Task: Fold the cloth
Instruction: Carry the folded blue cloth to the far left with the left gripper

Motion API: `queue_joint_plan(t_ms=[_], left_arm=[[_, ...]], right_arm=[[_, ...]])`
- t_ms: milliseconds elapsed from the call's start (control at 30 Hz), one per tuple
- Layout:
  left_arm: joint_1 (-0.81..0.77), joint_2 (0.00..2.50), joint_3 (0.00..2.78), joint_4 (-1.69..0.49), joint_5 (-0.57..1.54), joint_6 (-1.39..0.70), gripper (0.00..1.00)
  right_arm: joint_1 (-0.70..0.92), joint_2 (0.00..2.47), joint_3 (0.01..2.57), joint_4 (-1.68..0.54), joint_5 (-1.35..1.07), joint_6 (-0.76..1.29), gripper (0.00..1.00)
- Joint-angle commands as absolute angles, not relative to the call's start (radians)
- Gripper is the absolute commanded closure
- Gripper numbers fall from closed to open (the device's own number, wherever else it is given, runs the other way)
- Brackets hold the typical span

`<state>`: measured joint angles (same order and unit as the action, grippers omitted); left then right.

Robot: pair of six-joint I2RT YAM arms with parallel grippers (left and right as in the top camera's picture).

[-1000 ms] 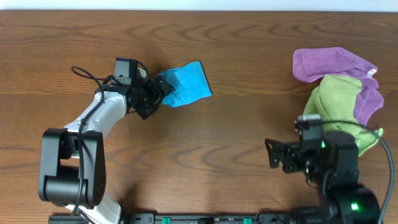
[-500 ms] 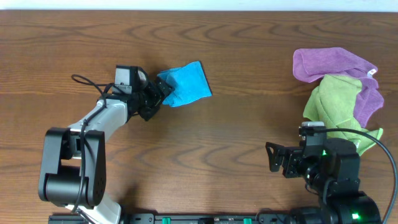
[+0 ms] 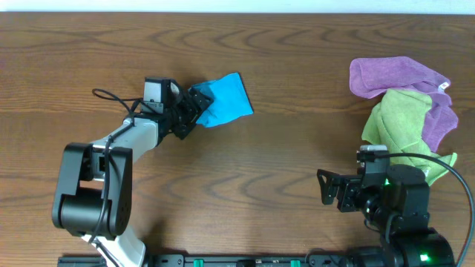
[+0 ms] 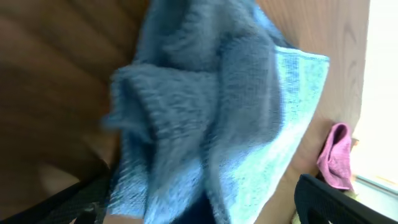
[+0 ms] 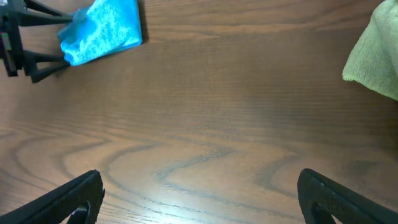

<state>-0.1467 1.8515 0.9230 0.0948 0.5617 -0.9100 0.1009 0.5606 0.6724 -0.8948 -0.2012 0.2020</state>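
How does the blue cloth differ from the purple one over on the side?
The blue cloth is smaller than the purple cloth. The blue cloth lies alone on the table, one bunched end between the left gripper's fingers; the purple cloth is piled with a lime-green cloth, touched by no gripper. Both are plain, soft and rumpled.

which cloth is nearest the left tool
The sky-blue cloth, alone left of centre with the left tool at its edge; the purple cloth and lime-green cloth lie piled together at the far right.
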Motion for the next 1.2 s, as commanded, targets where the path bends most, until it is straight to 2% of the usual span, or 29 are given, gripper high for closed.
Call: queue_joint_plan(t_ms=[0,100,133,200,233,400,600,833,1167], left_arm=[[-0.178,1.910,0.917,0.117,0.521,-0.932,0.00],[-0.197,1.948,0.917,0.170,0.517,-0.940,0.25],[-0.200,1.961,0.917,0.189,0.518,-0.943,0.37],[-0.204,1.975,0.917,0.225,0.522,-0.944,0.86],[-0.204,1.977,0.917,0.243,0.521,-0.944,0.94],[-0.173,1.960,0.952,0.387,0.521,-0.943,0.94],[-0.078,1.941,1.141,0.388,0.510,-0.943,0.94],[-0.020,1.941,1.346,0.194,0.266,-0.935,0.94],[0.002,1.942,1.357,0.187,0.004,-0.878,0.94]], right_arm=[[0.091,0.556,0.666,-0.895,-0.198,0.216,0.01],[0.091,0.556,0.666,-0.895,-0.198,0.216,0.01],[0.091,0.556,0.666,-0.895,-0.198,0.216,0.01],[0.091,0.556,0.666,-0.895,-0.199,0.216,0.01],[0.091,0.556,0.666,-0.895,-0.199,0.216,0.01],[0.091,0.556,0.666,-0.895,-0.199,0.216,0.01],[0.091,0.556,0.666,-0.895,-0.198,0.216,0.01],[0.091,0.556,0.666,-0.895,-0.199,0.216,0.01],[0.091,0.556,0.666,-0.895,-0.198,0.216,0.00]])
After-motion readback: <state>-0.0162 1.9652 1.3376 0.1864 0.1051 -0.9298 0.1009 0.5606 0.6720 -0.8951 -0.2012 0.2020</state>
